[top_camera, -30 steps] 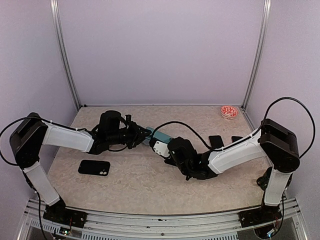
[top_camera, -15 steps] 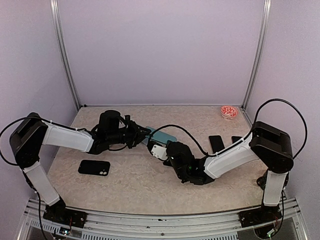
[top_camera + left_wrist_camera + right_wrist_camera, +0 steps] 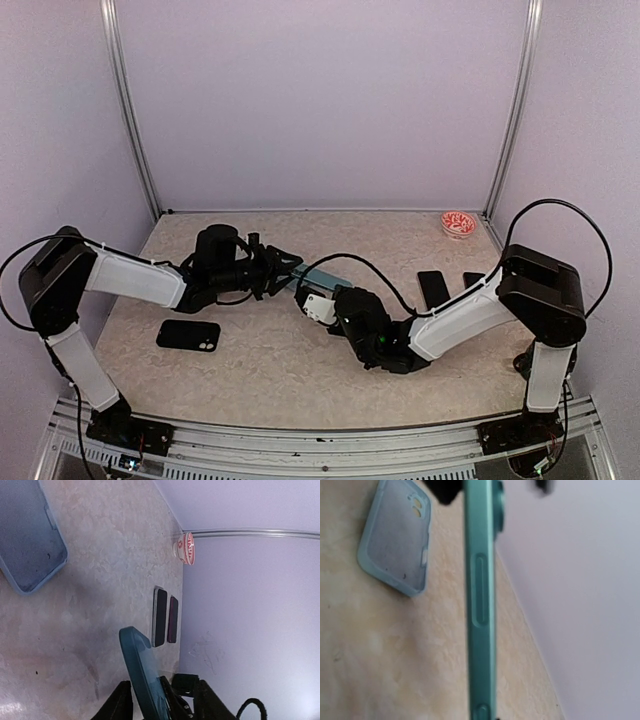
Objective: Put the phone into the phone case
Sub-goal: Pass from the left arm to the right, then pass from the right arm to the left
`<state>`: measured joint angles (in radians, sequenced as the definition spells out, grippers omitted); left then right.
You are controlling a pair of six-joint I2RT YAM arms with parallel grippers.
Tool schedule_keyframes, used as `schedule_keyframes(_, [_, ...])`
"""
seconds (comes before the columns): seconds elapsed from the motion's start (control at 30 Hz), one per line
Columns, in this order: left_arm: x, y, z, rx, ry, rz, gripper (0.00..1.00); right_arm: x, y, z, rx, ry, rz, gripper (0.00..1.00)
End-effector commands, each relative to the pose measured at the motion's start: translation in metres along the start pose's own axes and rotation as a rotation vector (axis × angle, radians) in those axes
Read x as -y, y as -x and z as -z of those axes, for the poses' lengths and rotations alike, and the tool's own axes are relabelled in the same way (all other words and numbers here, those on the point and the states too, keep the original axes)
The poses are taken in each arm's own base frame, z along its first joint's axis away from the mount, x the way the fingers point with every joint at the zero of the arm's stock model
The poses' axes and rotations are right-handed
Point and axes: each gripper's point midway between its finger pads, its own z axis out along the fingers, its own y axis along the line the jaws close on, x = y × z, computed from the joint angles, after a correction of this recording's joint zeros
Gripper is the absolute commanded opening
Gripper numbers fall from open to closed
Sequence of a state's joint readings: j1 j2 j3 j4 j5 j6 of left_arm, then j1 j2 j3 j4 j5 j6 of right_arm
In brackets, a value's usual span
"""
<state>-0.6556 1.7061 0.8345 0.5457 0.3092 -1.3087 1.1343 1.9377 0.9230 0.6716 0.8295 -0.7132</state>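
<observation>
teal phone (image 3: 480,605) in right jaws, case (image 3: 395,545) flat

The phone (image 3: 480,605) has a smooth, faintly glossy teal edge. The case (image 3: 395,545) looks like frosted matt plastic. The table (image 3: 270,360) is mottled, stone-like and matt, and the posts (image 3: 134,130) look like metal.

Saw red-and-white bowl (image 3: 458,223) at far right corner of marbled table (image 3: 250,370). Noted two dark phones (image 3: 432,288) flat, side by side, near right edge. Spotted black phone (image 3: 188,335), camera side up, toward near left.
</observation>
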Motion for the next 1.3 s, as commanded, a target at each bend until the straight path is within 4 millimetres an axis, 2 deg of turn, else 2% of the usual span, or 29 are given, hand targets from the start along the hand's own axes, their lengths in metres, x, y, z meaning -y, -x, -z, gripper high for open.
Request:
schedule_keyframes(0.0, [0.029,0.005,0.012,0.017,-0.101,-0.064,0.49,0.009,0.007,0.004,0.028,-0.016,-0.076,0.00])
schedule_keyframes(0.03, [0.028,0.005,0.013,0.018,-0.104,-0.066,0.54,0.010,0.008,0.005,0.034,-0.007,-0.084,0.00])
schedule_keyframes(0.27, [0.033,0.011,0.022,0.039,-0.117,-0.119,0.73,0.017,0.017,0.014,0.070,0.044,-0.135,0.00])
schedule_keyframes(0.37, [0.035,0.016,0.028,0.063,-0.104,-0.175,0.77,0.018,0.024,0.020,0.092,0.100,-0.168,0.00])
schedule_keyframes(0.6, [0.034,0.041,0.051,0.179,0.025,-0.375,0.98,0.024,0.037,0.038,0.137,0.235,-0.269,0.00])
schedule_keyframes(0.7, [0.037,0.048,0.064,0.210,0.019,-0.450,0.99,0.028,0.040,0.048,0.159,0.299,-0.314,0.00])
schedule_keyframes(0.8, [0.051,0.046,0.078,0.210,-0.050,-0.524,0.99,0.034,0.040,0.055,0.172,0.366,-0.365,0.00])
schedule_keyframes(1.07, [0.080,0.023,0.099,0.153,-0.160,-0.822,0.99,0.054,0.042,0.075,0.243,0.574,-0.536,0.00])
schedule_keyframes(1.27, [0.098,0.008,0.111,0.111,-0.232,-0.940,0.99,0.066,0.050,0.088,0.306,0.689,-0.618,0.00])
